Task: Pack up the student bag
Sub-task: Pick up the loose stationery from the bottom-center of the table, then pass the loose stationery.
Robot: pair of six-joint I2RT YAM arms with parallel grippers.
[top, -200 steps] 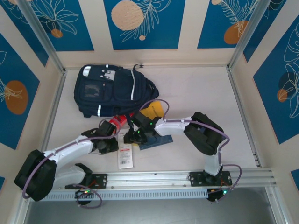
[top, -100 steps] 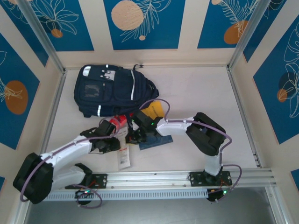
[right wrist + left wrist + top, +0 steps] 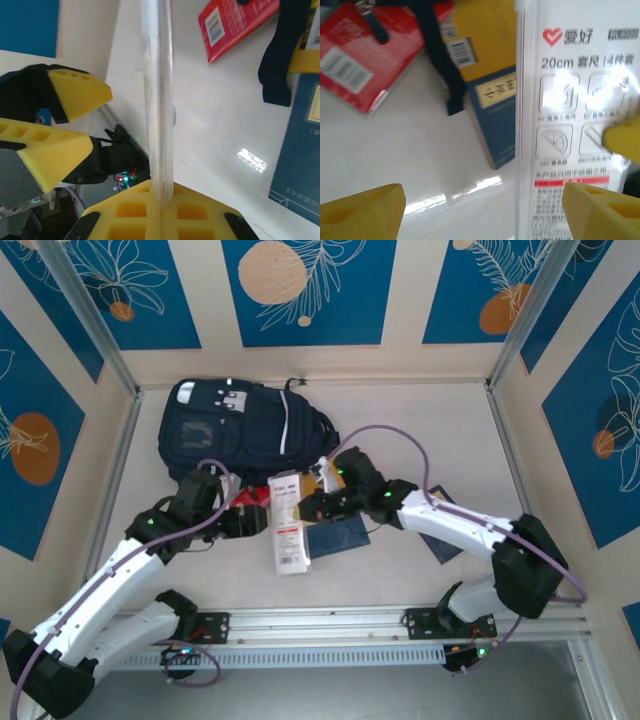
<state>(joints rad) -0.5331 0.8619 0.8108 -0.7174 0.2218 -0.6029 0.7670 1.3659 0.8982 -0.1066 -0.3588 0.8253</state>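
Observation:
The student bag (image 3: pixel 240 435), navy with white stripes, lies at the back left of the table. My right gripper (image 3: pixel 312 508) (image 3: pixel 162 205) is shut on one long edge of a clear ruler set pack (image 3: pixel 288 528) (image 3: pixel 157 95), in front of the bag. The pack (image 3: pixel 575 100) appears held well off the table. My left gripper (image 3: pixel 247 521) (image 3: pixel 482 212) stands open just left of the pack, with nothing between its fingers (image 3: pixel 75 90). A dark bag strap (image 3: pixel 440 65) (image 3: pixel 281 60) trails over the books.
A red book (image 3: pixel 250 498) (image 3: pixel 365 50), a yellow book (image 3: pixel 327 480) (image 3: pixel 480 35) and a blue booklet (image 3: pixel 338 536) (image 3: pixel 495 115) lie by the bag's near edge. Another dark flat booklet (image 3: pixel 442 508) lies under the right arm. A metal rail (image 3: pixel 330 622) lines the near edge.
The right gripper shut on the ruler pack and carried it back toward the bag. The left gripper opened and rose. The right arm swung out rightward.

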